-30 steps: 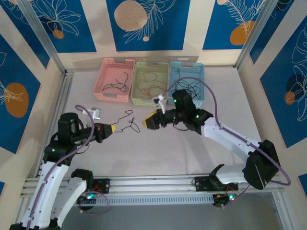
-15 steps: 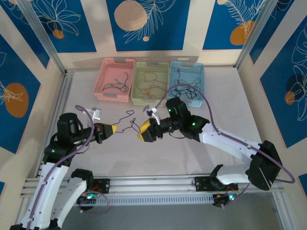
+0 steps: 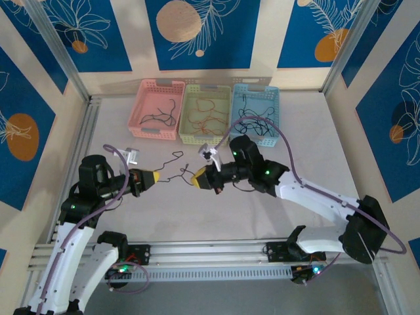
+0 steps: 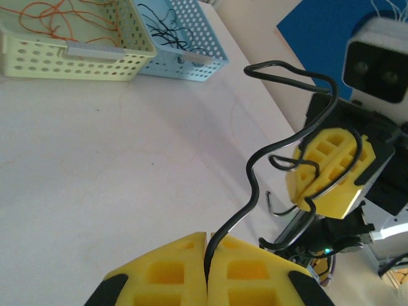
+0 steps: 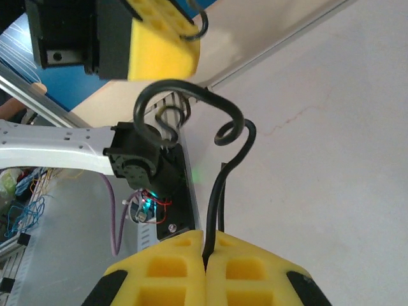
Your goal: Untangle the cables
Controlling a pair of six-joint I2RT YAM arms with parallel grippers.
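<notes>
Black wire first: gripping a kinked black cable [image 3: 176, 172] over the middle of the table [image 3: 216, 216], with the left gripper [image 3: 155, 177] pinched tight on its 9 o'clock end and the right gripper [image 3: 199, 178] pinched tight on its 3 o'clock end, loops slack between. Looks well along, judging by loose cables [image 3: 161, 117] sorted at 12 o'clock into the pink basket [image 3: 157, 83], yellow basket [image 3: 200, 138] and blue basket [image 3: 256, 88]. Seems left to draw these loops apart and bin the piece by colour; cannot tell whether one strand or two hooked together.
</notes>
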